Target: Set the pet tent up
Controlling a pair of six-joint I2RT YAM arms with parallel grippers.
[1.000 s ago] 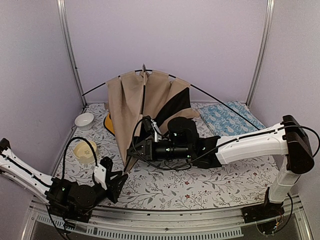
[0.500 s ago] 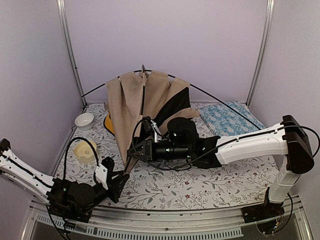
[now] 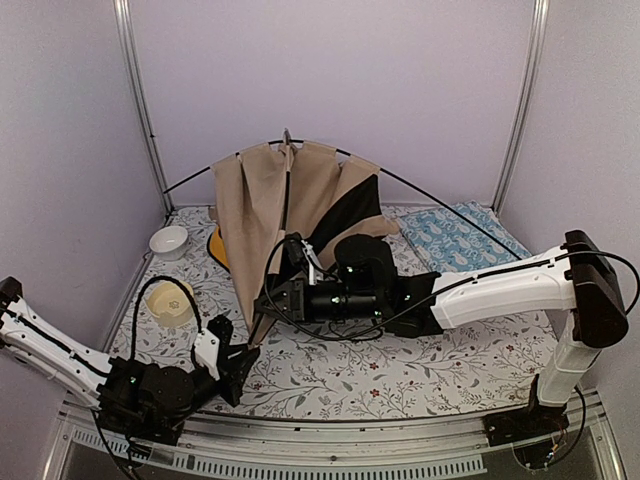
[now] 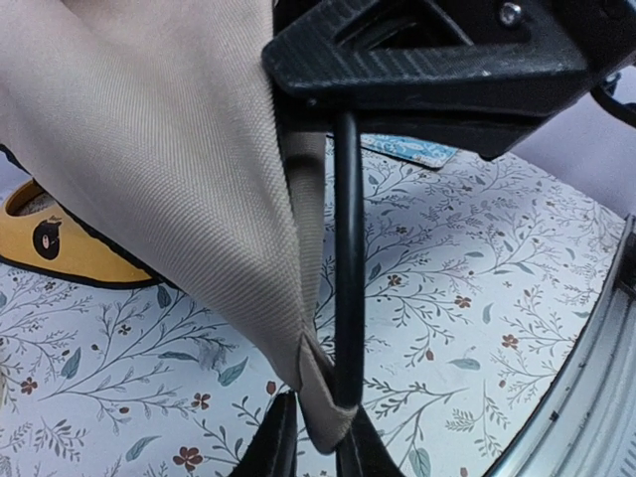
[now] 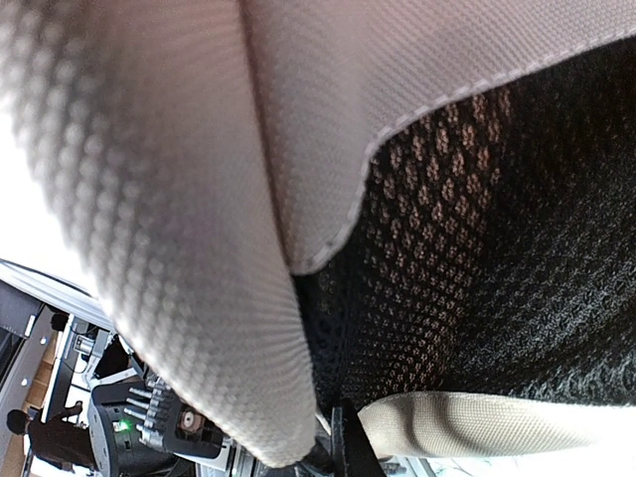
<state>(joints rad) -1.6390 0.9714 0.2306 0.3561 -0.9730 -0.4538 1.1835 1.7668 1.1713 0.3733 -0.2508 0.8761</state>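
Left wrist view: the pet tent point(image 4: 169, 169), at the counter's point(image 4: 477, 298) back-left, drops its upright pole point(image 4: 348, 248) between the left gripper's point(image 4: 316, 452) close-set jaws; whether these or the right gripper's point(image 4: 437, 60) above pinch it, we cannot tell.

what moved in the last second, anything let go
The left fingers crept a little to the right, nearer the lower corner of the pet tent, and the arm's cable loop shifted with them. Nothing was taken or released. The right fingers stayed at the tent's edge; tent and cushion did not move.
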